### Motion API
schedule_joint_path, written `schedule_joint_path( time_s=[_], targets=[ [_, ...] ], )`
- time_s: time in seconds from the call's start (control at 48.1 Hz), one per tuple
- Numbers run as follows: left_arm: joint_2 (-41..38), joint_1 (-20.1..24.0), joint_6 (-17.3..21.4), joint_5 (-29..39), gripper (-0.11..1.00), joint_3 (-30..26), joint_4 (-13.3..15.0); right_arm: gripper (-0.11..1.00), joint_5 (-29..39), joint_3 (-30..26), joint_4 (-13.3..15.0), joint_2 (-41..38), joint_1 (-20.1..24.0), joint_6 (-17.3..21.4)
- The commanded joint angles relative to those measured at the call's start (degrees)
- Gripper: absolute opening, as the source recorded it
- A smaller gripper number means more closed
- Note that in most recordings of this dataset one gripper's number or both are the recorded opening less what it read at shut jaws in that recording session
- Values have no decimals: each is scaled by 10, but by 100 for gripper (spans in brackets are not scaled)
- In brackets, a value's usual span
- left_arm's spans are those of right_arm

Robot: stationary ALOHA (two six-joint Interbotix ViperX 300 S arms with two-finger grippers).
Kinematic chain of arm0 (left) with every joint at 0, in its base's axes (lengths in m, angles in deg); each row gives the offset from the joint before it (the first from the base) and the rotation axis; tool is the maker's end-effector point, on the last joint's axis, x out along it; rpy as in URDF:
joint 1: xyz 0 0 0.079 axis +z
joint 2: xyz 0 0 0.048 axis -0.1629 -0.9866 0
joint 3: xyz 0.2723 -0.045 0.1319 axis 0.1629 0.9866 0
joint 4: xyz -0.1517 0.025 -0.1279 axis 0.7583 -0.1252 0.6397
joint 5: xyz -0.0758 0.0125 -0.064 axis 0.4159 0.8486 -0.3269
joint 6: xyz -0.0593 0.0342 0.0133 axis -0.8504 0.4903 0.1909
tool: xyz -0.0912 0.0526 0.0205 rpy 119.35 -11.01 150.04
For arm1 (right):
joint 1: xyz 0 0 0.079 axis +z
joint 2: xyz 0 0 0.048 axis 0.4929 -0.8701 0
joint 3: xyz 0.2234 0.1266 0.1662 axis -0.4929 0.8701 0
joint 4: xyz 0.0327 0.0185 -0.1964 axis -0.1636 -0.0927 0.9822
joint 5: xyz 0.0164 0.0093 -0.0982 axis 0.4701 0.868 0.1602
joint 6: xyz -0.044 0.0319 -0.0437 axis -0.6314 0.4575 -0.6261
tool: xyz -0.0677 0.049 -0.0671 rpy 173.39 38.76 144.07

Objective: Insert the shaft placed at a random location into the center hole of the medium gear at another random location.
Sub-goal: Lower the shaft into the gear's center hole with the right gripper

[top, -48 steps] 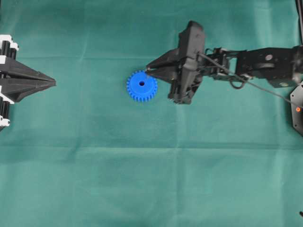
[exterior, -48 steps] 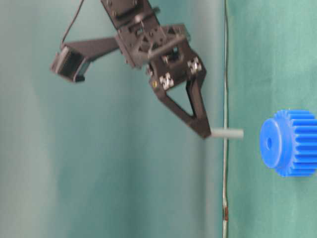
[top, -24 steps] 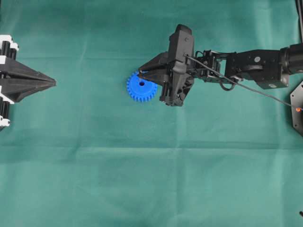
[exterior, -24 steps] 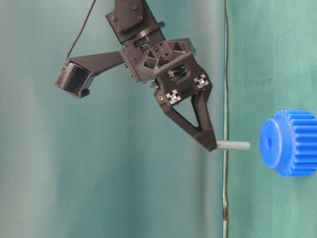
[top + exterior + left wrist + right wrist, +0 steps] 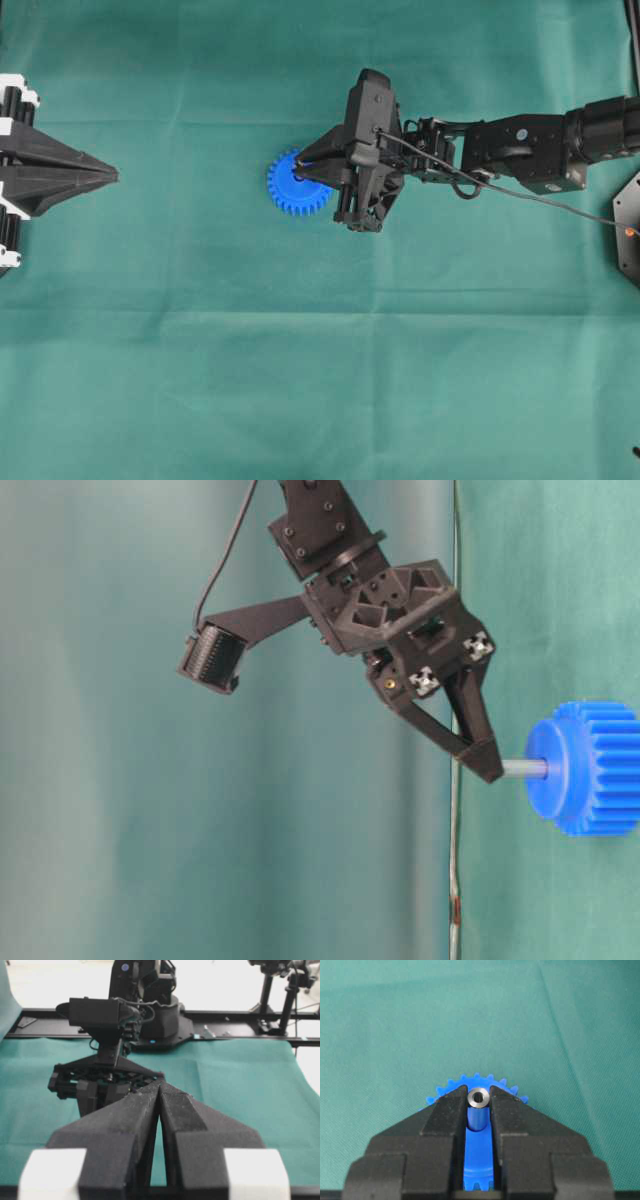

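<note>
Since a second ago the right gripper has descended, its black fingers pinching the small silver-grey metal shaft, whose tip now meets the hub of the bright blue toothed plastic gear at its center hole. Gear lies flat on creased green cloth. Left gripper parked at the cloth's edge, fingers pressed together.
</note>
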Motion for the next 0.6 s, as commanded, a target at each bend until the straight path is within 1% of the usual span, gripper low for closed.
schedule_joint_path(
  time_s=[0.0,0.291,0.582],
  targets=[
    [-4,0,0,-3,0,-12,-1,13,-12,-12,-3,2,1,10],
    [-4,-1,0,-2,0,-12,-2,13,-21,-14,-6,-21,1,12],
    [-4,4,1,-2,0,-11,-2,13,-18,-12,-5,-22,0,12]
  ],
)
